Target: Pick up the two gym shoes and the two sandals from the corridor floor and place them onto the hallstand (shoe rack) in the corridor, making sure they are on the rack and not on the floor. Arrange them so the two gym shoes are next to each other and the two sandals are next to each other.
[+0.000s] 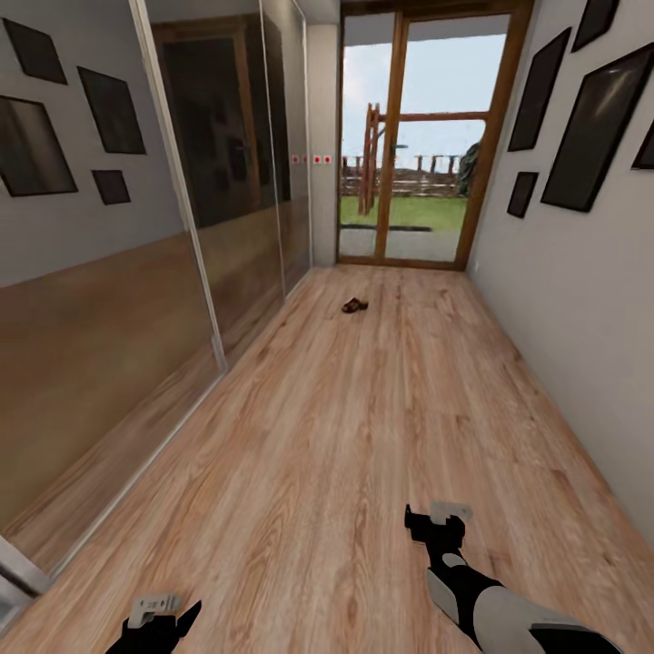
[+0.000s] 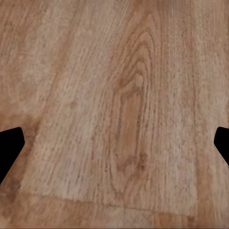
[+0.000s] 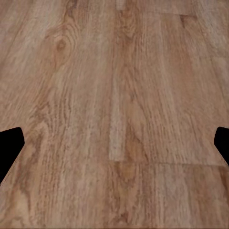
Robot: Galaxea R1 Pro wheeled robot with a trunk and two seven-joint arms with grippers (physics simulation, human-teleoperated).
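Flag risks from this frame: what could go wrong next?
1. The dark brown sandal lies far down the corridor floor; it reads too small to judge its pose before a grasp.
2. Left gripper and right gripper hang low over the planks, so driving forward could scrape them.

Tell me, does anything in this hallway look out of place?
Yes: a small brown sandal lies alone in the middle of the wooden floor, far down the corridor near the glass door. Nothing else looks askew.
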